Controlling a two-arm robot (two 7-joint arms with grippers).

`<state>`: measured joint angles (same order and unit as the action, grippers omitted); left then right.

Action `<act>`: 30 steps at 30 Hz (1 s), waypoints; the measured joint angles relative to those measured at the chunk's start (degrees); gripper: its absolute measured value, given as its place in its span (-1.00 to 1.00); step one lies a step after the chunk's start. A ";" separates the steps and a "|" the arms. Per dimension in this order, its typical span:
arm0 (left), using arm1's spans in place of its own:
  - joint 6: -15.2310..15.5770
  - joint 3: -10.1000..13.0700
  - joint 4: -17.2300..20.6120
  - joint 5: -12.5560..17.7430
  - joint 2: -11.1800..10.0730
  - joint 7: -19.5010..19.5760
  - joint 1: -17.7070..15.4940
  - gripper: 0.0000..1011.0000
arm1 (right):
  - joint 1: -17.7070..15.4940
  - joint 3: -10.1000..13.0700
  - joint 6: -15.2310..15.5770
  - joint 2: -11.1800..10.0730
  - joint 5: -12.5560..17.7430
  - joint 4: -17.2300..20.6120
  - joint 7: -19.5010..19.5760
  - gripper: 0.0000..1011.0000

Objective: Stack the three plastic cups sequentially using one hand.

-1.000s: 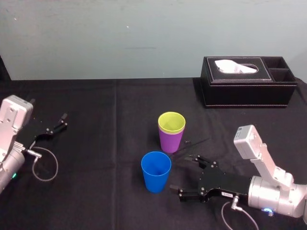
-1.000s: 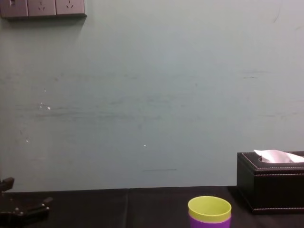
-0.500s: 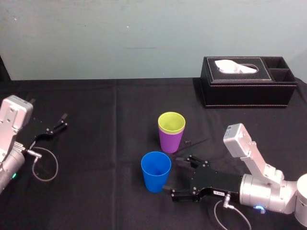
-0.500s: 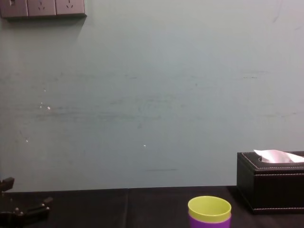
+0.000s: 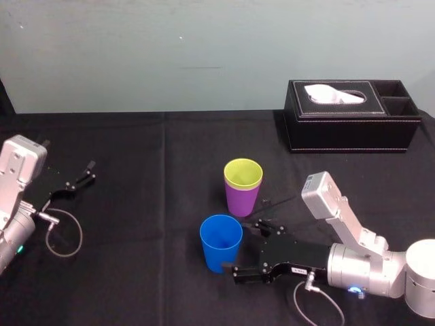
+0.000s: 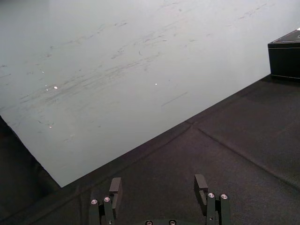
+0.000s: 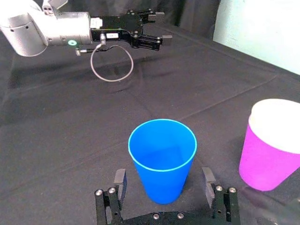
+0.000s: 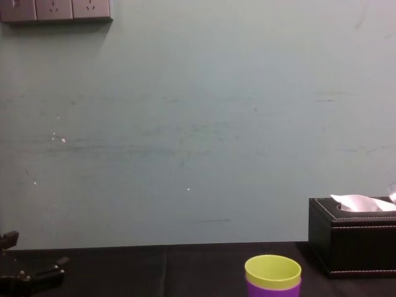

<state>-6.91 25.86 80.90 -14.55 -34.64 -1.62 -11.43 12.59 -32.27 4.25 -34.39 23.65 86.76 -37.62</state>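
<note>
Blue cup (image 5: 221, 242): bright blue, plain. Purple cup (image 5: 242, 200): plain purple. Yellow-green cup (image 5: 243, 173): plain yellow-green. Desk (image 5: 149, 224): plain black cloth. Right hand (image 5: 246, 248): black, with a silver-grey wrist and a pale grey block (image 5: 319, 195). Left hand (image 5: 78, 178): black. Tissue box (image 5: 350, 125): black, with white stitching along the edges. Tissue (image 5: 333, 94): white. Wall (image 5: 170, 54): pale teal, with faint dark scuffs. Sockets (image 8: 55, 10): grey.

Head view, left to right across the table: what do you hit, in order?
left gripper (idle, open) → blue cup → yellow-green cup nested in purple cup → black tissue box. The right gripper, open, straddles the blue cup, so I left it out of the order.
</note>
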 joint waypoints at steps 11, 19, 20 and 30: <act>0.00 0.00 0.00 0.00 0.00 0.00 0.00 1.00 | 1.37 -1.04 0.46 1.61 -0.88 -1.10 0.78 0.98; 0.00 0.00 0.00 0.00 0.00 0.00 0.00 1.00 | 2.36 -1.58 1.11 3.01 -1.42 -1.86 1.48 0.98; 0.00 0.00 0.00 0.00 0.00 0.00 0.00 1.00 | 2.45 -1.61 1.17 3.12 -1.43 -1.91 1.52 0.98; 0.00 0.00 0.00 0.00 0.00 0.00 0.00 1.00 | 3.02 -1.87 1.52 4.02 -1.55 -2.53 1.86 0.98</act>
<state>-6.91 25.86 80.90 -14.55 -34.64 -1.62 -11.43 15.61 -34.13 5.77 -30.38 22.10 84.23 -35.76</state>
